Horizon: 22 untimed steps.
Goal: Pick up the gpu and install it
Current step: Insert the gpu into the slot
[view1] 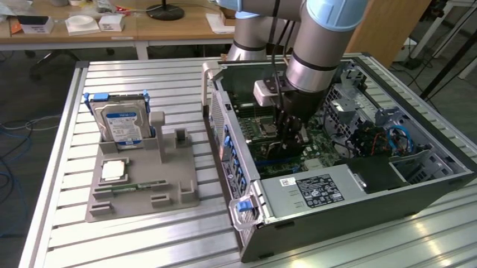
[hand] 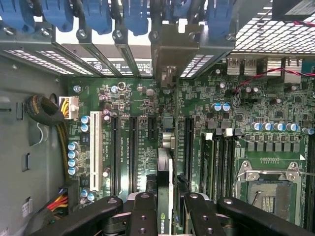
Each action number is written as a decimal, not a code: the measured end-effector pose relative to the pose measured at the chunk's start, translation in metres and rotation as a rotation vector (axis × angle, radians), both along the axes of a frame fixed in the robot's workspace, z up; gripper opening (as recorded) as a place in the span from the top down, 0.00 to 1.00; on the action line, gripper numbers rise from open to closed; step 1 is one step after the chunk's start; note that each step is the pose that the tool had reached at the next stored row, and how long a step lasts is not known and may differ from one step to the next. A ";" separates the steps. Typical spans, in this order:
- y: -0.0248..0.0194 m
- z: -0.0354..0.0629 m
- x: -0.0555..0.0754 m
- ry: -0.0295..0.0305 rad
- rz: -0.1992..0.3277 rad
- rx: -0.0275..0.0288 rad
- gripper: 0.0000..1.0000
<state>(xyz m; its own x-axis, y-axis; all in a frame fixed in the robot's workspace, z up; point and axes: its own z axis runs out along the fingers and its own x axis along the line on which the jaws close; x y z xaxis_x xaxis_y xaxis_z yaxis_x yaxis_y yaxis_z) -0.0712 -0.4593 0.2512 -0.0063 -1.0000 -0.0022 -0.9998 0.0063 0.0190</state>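
— 1 grey power supply (view1: 313, 190) sits closest to me, at the near end of the open computer case (view1: 358, 223) on the slatted table (view1: 149, 245).

— And just behind that?

— The motherboard (view1: 257, 137). The gripper (view1: 289, 133) is down inside the case, right over it, hanging from the only arm (view1: 320, 50) in the room.

— Is it carrying anything?

— Yes. Its 2 fingers (hand: 142, 214) are narrowed onto the gpu (hand: 164, 169), pinching the card by its 2 flat faces. The card stands on edge between them.

— So which way does the card lie from the pincer?

— It runs straight out from between the fingers. Its long axis is parallel to the black expansion slots (hand: 132, 152) and points at the row of blue latches (hand: 98, 14) on the case's rear wall. The silvery end bracket (hand: 172, 46) is at that far end, up against the rear openings.

— Is it in a slot?

— I can't tell. The card's lower edge is hidden from me. It lines up between a short slot (hand: 151, 129) and a long one (hand: 188, 147), close to the board.

— Anything further off?

— On the exterior view's left, well apart from the case, a grey holder (view1: 167, 167) has a hard drive (view1: 123, 123) standing in it and a thin memory stick (view1: 138, 186) lying flat. Beyond the table are wooden desks (view1: 186, 25).
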 end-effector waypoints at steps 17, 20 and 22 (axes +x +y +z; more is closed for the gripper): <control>-0.0002 -0.0002 0.003 0.0225 0.000 -0.0017 0.74; -0.0001 0.0003 0.004 0.0290 0.000 -0.0012 0.74; 0.0000 0.0019 0.005 0.0453 -0.001 -0.0007 0.74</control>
